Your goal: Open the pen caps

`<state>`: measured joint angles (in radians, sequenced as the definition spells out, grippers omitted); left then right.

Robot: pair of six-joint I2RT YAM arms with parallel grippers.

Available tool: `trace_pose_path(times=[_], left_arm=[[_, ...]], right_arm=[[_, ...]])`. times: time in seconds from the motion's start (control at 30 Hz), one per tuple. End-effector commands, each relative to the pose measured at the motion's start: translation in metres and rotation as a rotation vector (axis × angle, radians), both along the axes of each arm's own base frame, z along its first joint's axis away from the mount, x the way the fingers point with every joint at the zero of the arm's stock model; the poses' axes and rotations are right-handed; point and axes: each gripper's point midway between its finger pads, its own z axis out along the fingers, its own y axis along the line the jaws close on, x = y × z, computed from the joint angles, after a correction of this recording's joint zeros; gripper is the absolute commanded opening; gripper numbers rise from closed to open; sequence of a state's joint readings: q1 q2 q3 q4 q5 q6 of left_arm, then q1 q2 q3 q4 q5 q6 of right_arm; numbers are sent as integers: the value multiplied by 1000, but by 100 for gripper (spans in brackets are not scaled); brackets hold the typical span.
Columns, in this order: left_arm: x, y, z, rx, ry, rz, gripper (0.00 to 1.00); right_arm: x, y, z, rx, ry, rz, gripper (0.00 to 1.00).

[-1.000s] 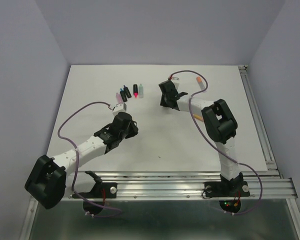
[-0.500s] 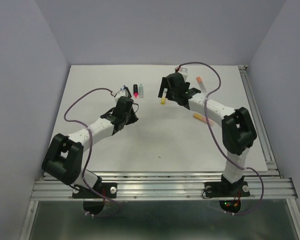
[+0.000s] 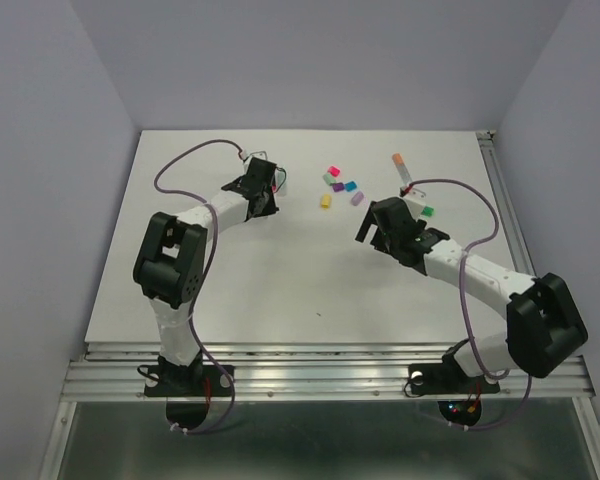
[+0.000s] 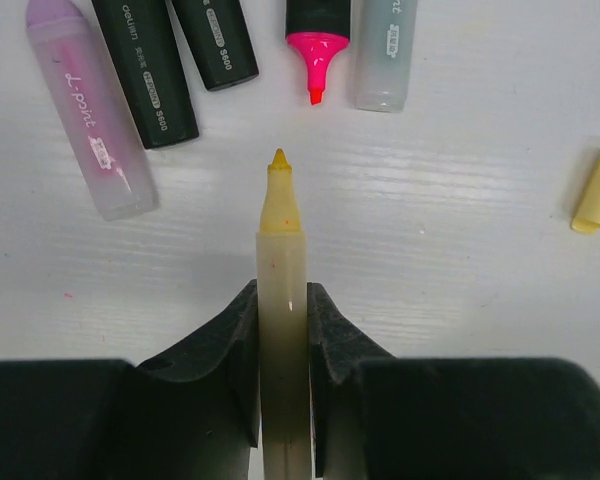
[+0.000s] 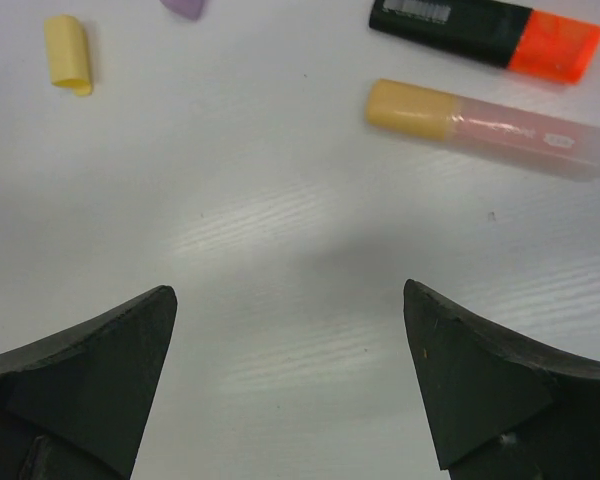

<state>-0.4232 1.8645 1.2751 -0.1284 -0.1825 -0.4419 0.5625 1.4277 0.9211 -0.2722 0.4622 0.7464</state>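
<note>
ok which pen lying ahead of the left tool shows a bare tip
The black-barrelled pen with a pink chisel tip; neighbours show only blunt ends.

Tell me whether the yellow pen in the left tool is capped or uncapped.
Uncapped: the yellow pen, clamped in the left tool, shows its bare pointed tip, and a yellow cap lies loose nearby.
</note>
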Motion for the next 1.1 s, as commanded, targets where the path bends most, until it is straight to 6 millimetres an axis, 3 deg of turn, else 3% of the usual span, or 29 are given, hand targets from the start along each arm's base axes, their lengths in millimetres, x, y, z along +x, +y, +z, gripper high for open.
trace_pose_path(times=[0.0,0.17,0.37,0.4,0.53,0.67,0.87,0.9,0.93,0.97,1.0,1.07], left_arm=[[10,12,-1,121,13,-60,2],[19,16,-14,176,31,-86,3],[24,23,-23,183,70,-66,11],[24,23,-21,180,68,-66,15],[16,22,-15,155,82,-66,48],[9,22,-7,137,82,-59,69],[1,18,30,86,19,-72,79],[0,18,47,68,-16,-71,80],[-2,17,55,54,-35,-70,93],[-8,17,57,46,-39,-69,99],[-13,16,75,20,-71,-64,99],[-25,11,87,-39,-84,-64,99]], right_arm=[[-24,-19,8,51,-21,-66,100],[-43,-23,17,137,-78,-50,100],[-47,-25,23,146,-111,-32,100],[-48,-27,20,134,-99,-36,100],[-49,-30,16,123,-83,-59,100],[-50,-29,12,113,-51,-64,100],[-50,-38,18,85,-71,-85,100],[-51,-39,18,76,-69,-85,100],[-51,-40,19,64,-67,-84,100],[-52,-43,18,46,-58,-85,100],[-50,-43,20,35,-56,-88,100],[-48,-48,20,-13,-51,-90,100]])
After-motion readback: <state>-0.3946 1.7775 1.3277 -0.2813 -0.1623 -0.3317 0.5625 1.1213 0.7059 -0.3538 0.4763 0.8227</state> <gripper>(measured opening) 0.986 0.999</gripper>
